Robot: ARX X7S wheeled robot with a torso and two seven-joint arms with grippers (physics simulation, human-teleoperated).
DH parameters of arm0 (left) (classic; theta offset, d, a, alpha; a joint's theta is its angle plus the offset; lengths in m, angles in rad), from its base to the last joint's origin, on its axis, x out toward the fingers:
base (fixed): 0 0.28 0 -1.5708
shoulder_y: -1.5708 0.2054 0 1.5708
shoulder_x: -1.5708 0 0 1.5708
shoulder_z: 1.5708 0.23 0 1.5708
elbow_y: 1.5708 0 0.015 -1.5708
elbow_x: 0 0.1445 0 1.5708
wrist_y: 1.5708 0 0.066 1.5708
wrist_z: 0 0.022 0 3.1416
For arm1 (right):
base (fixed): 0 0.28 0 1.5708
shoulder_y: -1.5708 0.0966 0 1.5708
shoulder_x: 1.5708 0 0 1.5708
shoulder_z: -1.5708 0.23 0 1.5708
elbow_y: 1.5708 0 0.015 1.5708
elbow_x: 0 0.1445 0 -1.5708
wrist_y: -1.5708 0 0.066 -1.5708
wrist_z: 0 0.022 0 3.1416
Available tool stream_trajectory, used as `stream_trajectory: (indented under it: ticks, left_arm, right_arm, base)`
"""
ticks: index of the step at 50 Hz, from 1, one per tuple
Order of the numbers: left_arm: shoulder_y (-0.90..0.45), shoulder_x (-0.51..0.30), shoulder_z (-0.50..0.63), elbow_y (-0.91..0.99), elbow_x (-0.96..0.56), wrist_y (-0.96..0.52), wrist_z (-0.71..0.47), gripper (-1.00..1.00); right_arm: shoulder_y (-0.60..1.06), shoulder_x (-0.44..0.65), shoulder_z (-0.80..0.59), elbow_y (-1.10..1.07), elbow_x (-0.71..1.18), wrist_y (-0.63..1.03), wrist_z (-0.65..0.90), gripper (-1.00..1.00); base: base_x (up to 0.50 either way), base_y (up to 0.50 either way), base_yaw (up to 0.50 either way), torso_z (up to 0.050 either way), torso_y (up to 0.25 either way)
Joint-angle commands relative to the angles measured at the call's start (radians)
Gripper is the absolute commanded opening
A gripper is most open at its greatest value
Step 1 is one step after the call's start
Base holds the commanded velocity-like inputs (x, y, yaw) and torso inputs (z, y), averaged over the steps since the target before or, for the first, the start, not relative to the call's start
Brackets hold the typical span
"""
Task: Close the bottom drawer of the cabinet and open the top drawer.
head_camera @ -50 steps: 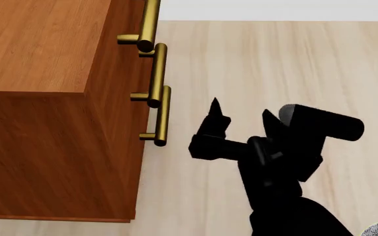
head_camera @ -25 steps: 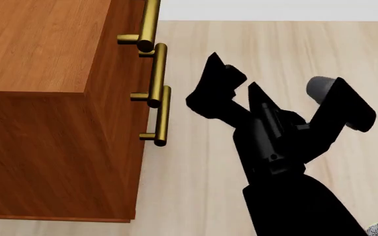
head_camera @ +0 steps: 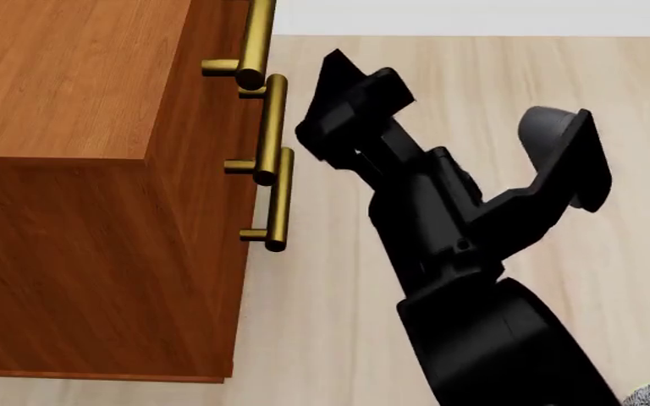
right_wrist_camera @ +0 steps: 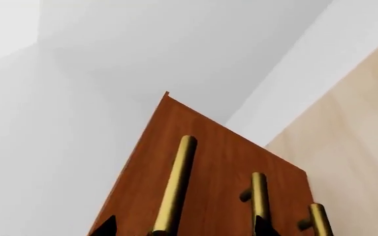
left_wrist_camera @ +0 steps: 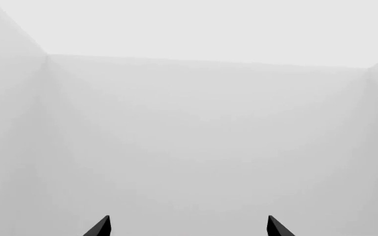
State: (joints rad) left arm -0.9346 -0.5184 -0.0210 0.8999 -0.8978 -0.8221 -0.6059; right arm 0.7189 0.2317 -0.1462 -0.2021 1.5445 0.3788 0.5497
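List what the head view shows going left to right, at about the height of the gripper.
Cabinet top and side → its brass bar handles → the right gripper close beside them, not touching → the arm's grey-capped bracket → bare pale wood floor.

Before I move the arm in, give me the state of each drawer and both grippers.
Top drawer: looks shut, handle not gripped.
Middle drawer: looks shut.
Bottom drawer: looks shut, flush with the others.
Right gripper: open, empty, aimed at the drawer handles.
Left gripper: open, empty, facing a blank wall.
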Motion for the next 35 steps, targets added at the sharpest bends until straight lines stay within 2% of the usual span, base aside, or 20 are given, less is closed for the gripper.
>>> stream_trajectory:
  ticks: [1,35]
  left_arm:
    - [-0.003,-0.005,0.001,-0.001,-0.005,0.004,-0.002,1.0]
    - [0.011,-0.022,0.008,-0.004,-0.003,0.023,-0.004,1.0]
  right_arm:
    - [0.046,-0.026,-0.023,0.101,0.02,0.008,-0.034,1.0]
    - [0.166,-0.09,-0.094,0.28,0.041,0.024,-0.11,1.0]
  base:
    - [0.0,0.0,0.0,0.0,0.0]
    - [0.0,0.0,0.0,0.0,0.0]
